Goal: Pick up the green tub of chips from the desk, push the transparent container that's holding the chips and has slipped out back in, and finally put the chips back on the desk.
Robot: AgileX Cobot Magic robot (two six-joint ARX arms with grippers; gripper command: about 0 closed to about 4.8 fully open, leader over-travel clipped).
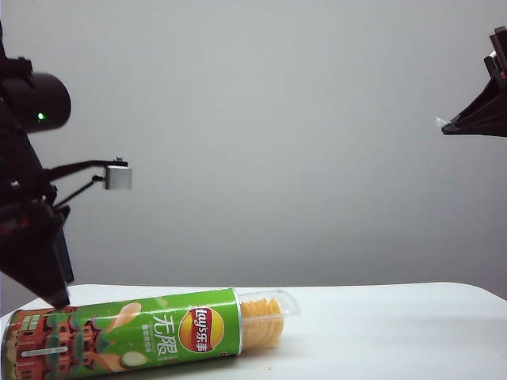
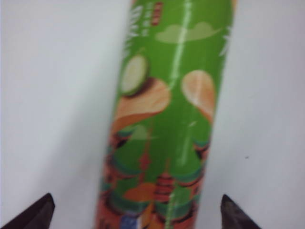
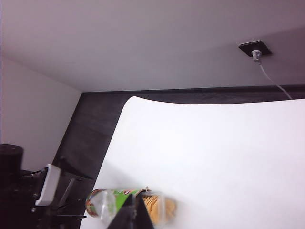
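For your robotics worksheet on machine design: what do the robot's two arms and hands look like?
Both arms are black. The left hand has dark, pointed, wedge-shaped fingers; its arm carries a rounded black housing with a green light and a small grey block on thin rods. The right hand tapers to a black wedge.

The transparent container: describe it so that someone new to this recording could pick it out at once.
On the white desk a green tub of chips lies on its side at the near left. The transparent container juts from the tub's right-hand open end: a clear, round-ended tray, narrower than the tub, with stacked orange-yellow chips showing through it.
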